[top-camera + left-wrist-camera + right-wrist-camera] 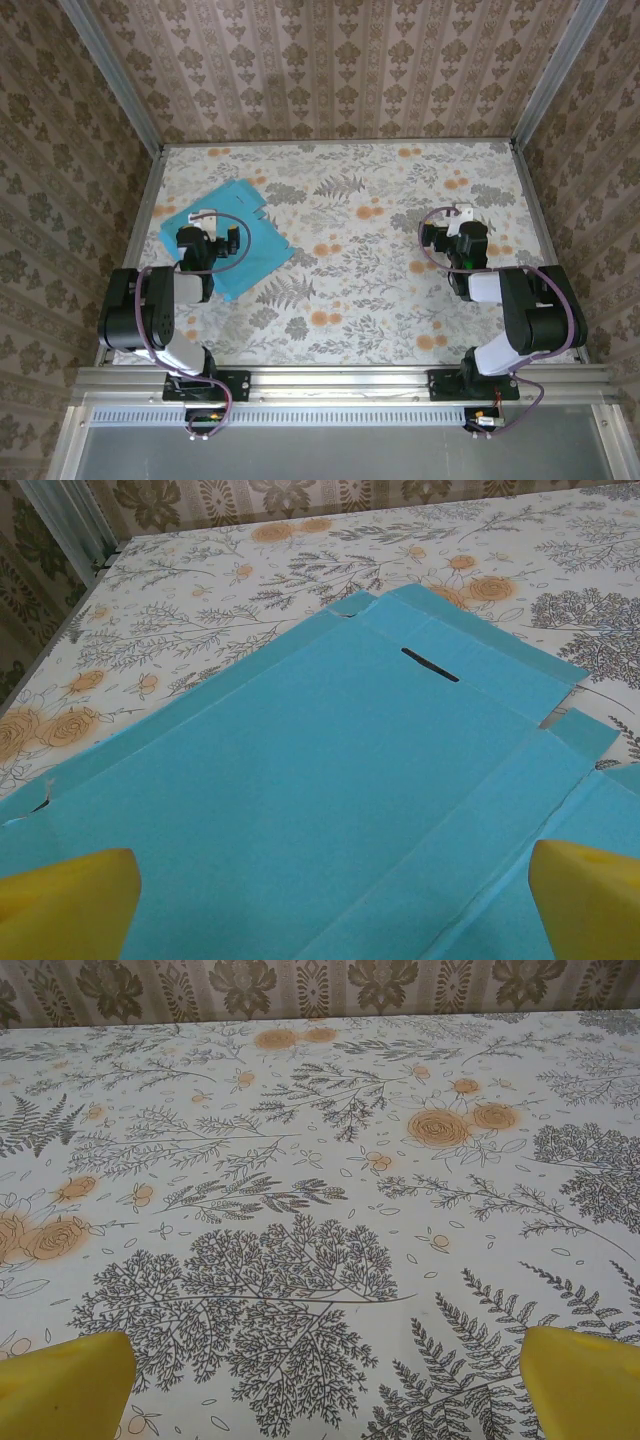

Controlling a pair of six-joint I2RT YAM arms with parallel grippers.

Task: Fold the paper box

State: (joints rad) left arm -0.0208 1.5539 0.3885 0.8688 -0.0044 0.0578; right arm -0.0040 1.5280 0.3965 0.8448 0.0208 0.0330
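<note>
Both the left gripper [205,220] and the right gripper [456,220] stood spread wide, empty. The paper box [256,232] lay flat, unfolded, turquoise side up at the surface's [380,290] far left, under the left gripper. Folding seemed not yet begun; the next move called for catching a side flap's edge and raising it along its crease.

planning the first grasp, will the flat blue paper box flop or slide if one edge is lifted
Probably floppy: the paper box is a thin sheet lying flat, so a lifted edge would likely bend, not raise the sheet. It looks light, so a push may slide it over the table.
</note>
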